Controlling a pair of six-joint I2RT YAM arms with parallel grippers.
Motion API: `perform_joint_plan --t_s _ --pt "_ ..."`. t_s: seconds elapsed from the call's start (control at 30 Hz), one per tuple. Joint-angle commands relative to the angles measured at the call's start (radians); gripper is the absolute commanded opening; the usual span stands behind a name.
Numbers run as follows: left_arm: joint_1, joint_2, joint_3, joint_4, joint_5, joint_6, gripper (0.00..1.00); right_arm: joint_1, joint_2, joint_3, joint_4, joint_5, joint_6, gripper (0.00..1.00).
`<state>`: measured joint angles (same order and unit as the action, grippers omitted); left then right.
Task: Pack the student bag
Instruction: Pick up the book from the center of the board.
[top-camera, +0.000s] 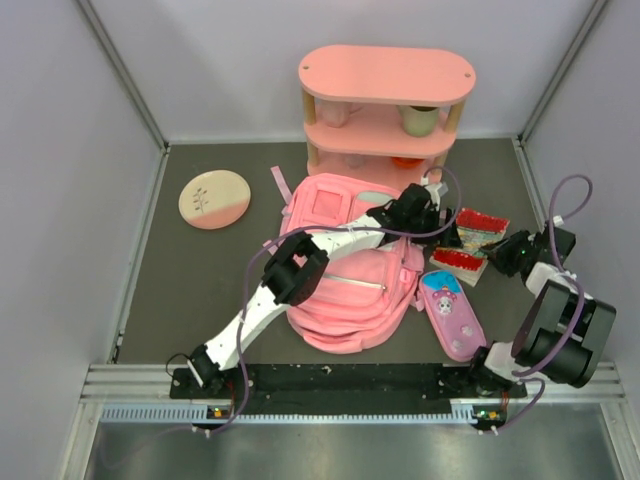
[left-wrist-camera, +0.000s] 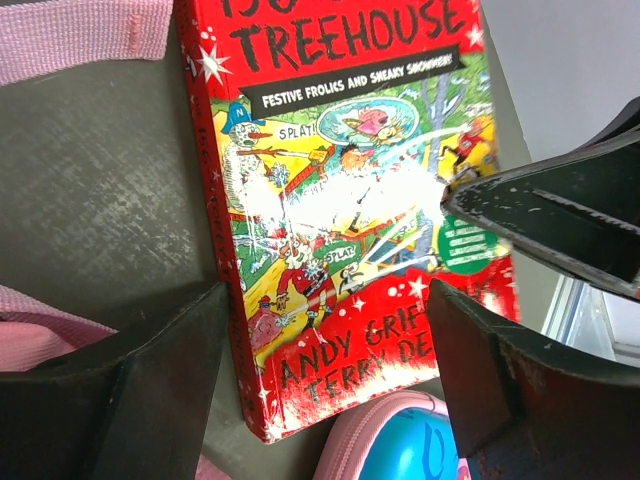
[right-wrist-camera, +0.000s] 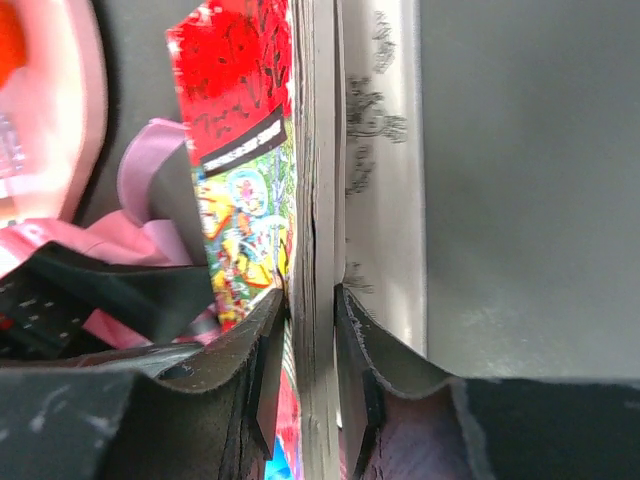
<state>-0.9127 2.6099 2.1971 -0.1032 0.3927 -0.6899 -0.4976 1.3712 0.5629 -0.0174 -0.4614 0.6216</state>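
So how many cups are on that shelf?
2: a pink cup on the left and a green cup on the right, both on the middle tier of the pink shelf. Its top board may hide more.

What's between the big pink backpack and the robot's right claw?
A red Treehouse book, which the right gripper pinches beside the student bag; the top view shows it.

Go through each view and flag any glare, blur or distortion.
Top external: even light and sharp, with only soft shadows under the arms; the enclosure posts splay outward, as from a wide lens. Left wrist: a white glare patch washes out the middle of the Treehouse book cover, and the left claw looks soft. Right wrist: the right claw and the book's page edges sit very close and slightly blurred.
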Motion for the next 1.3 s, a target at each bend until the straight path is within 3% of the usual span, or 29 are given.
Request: perform_joint_plan --t_s 0.0,0.2,0.23,0.27,0.3,0.43,0.63,0.83,1.1,1.27 --pt "-0.048 0.007 0.018 0.083 0.115 -0.034 0.83 0.03 -0.054 -0.001 0.054 -0.178 0.024 0.27" --pt "-0.046 0.003 0.019 0.091 0.126 -0.033 0.82 0.031 -0.037 0.0 0.048 -0.191 0.015 0.25" --pt "-0.046 0.001 0.018 0.089 0.126 -0.033 0.82 0.03 -0.038 0.005 0.034 -0.181 0.007 0.19" --pt "-0.045 -0.001 0.016 0.091 0.126 -0.034 0.82 0.031 -0.043 0.011 0.022 -0.169 -0.008 0.04" --pt "-0.045 -0.002 0.016 0.092 0.13 -0.034 0.82 0.03 -0.052 0.015 -0.019 -0.14 -0.016 0.0" --pt "-0.035 -0.033 -0.003 0.094 0.129 -0.036 0.83 0.03 -0.128 0.068 -0.116 -0.06 -0.051 0.0" --pt "-0.023 -0.218 -0.102 0.126 0.04 0.021 0.98 0.011 -0.303 0.169 -0.213 -0.017 -0.039 0.0" --pt "-0.005 -0.516 -0.345 0.212 -0.081 0.067 0.98 0.001 -0.389 0.238 -0.222 -0.146 0.024 0.0" --pt "0.02 -0.895 -0.738 0.307 -0.175 0.082 0.98 0.016 -0.396 0.321 -0.173 -0.502 0.112 0.0" --pt "0.031 -1.065 -0.965 0.399 -0.212 0.046 0.98 0.169 -0.44 0.305 -0.151 -0.552 0.127 0.0"
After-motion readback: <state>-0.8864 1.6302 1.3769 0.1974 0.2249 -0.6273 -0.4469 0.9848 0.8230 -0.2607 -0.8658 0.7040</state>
